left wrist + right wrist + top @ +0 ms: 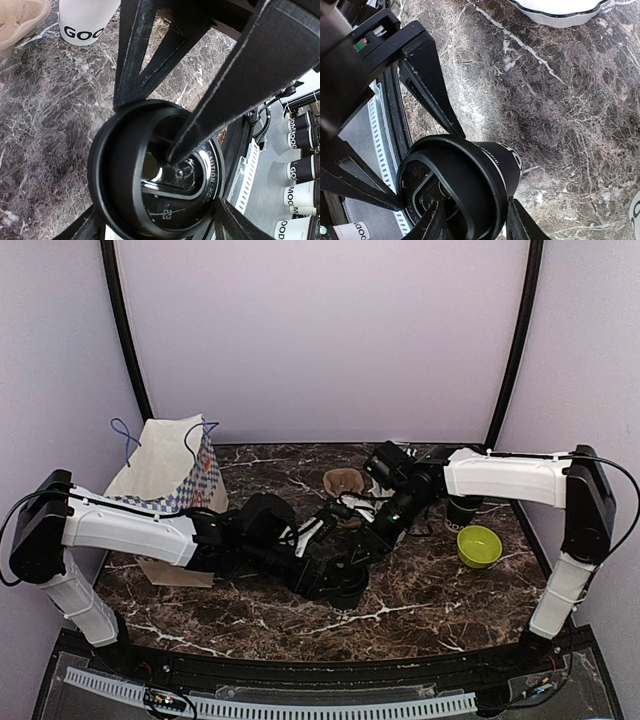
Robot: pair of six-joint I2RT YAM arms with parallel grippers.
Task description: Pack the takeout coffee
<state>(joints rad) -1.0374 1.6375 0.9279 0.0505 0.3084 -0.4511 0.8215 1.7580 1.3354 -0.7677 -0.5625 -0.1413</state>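
Observation:
One black lidded cup [345, 590] stands on the marble table near the front middle; both grippers meet at it. My left gripper [322, 578] is closing on its body, fingers on either side, as the left wrist view [157, 225] shows with the lid [175, 180] seen from above. My right gripper [366, 552] comes from above and straddles the lid's rim: one finger [235, 90] rests in the lid's recess, the other [132, 55] sits outside the wall. In the right wrist view the lid's rim sits between my right gripper's [472, 225] fingers. A second black cup [462, 508] stands behind the right arm.
A white paper bag [165, 475] with a blue check pattern stands at the left. A lime-green bowl [479, 545] sits at the right. A brown cardboard piece [343, 482] lies behind the grippers. A white paper cup [85, 20] stands just beyond the held cup.

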